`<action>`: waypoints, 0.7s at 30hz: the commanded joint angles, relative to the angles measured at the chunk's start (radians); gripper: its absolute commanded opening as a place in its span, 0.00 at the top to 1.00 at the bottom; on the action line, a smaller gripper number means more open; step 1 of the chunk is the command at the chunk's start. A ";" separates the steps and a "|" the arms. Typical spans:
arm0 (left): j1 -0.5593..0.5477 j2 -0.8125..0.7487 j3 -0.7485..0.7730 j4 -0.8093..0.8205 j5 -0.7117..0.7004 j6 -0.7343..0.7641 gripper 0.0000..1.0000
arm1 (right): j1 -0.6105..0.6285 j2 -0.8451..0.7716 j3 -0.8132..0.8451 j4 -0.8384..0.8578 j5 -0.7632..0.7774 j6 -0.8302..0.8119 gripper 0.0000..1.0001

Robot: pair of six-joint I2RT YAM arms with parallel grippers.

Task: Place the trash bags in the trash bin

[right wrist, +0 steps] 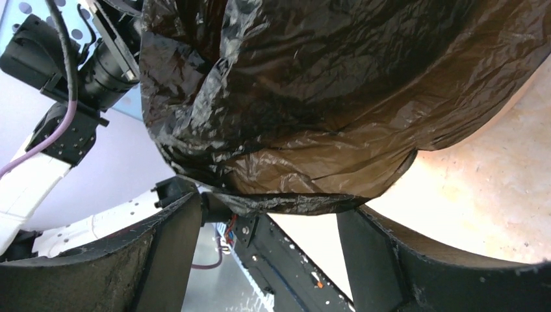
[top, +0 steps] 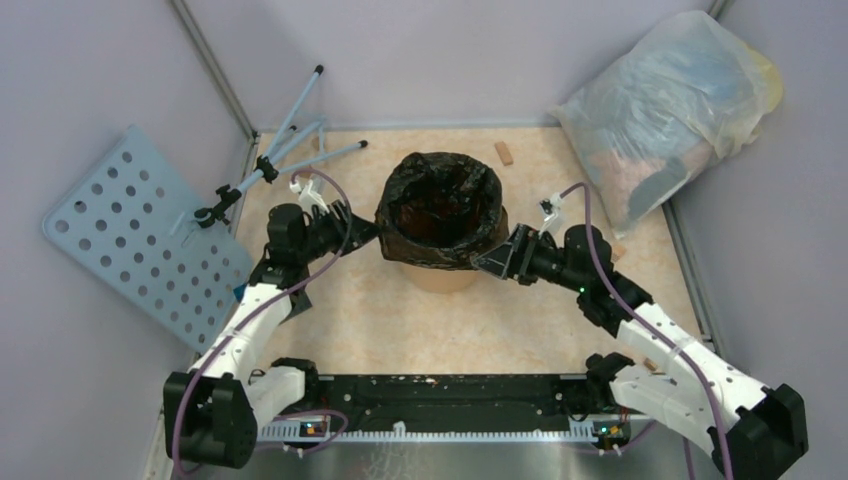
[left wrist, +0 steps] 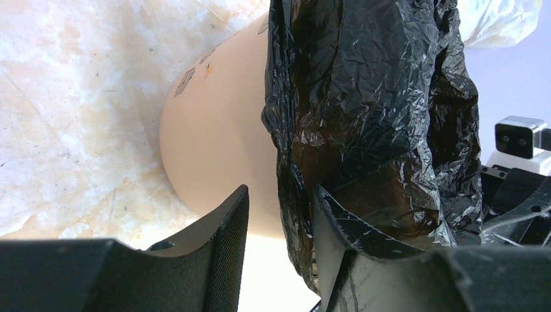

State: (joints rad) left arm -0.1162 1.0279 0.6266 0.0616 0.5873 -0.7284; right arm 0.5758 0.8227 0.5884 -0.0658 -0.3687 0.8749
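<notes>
The orange bucket [top: 446, 279] stands upright on the table [top: 400, 325], about midway between the left and right edges and somewhat nearer the far edge. The black bag [top: 440, 200] sits in it as a liner. Its mouth gapes upward, and its crinkled top is folded out over the rim and hangs down the outer wall. Only the lower band of orange shows beneath the hem.

My left fingers [top: 358, 232] are at the bucket's left side, level with the hanging skirt. In the left wrist view they stand apart. One finger [left wrist: 227, 224] lies against the bare bucket wall [left wrist: 214, 136], the other [left wrist: 354, 231] sits under a thin brownish layer of the film, and a fold of the bag [left wrist: 364, 84] hangs down in the gap. They are not pinched on it.

My right fingers [top: 499, 258] are at the bucket's near right side, just under the bag's hem. The right wrist view shows them spread wide, with the lower edge of the plastic [right wrist: 292, 201] sagging just above the gap. I cannot tell whether the plastic touches either finger.

A big translucent stuffed bag [top: 665, 105] leans in the far right corner. A small wooden block [top: 504, 153] lies near the far edge, and a pale blue perforated panel [top: 130, 235] leans beyond the left edge.
</notes>
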 commanded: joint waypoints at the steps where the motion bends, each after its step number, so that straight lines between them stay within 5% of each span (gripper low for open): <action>1: 0.011 0.001 0.030 0.071 0.013 -0.003 0.55 | 0.008 0.055 0.049 0.115 -0.021 0.015 0.25; 21: 0.018 0.096 -0.042 0.135 0.020 0.034 0.66 | 0.009 0.244 -0.067 0.224 0.038 -0.022 0.42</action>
State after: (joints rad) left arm -0.1051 1.1049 0.6098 0.1356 0.5877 -0.7265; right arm 0.5758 1.0145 0.5697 0.0883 -0.3584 0.8772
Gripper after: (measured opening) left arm 0.351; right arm 0.591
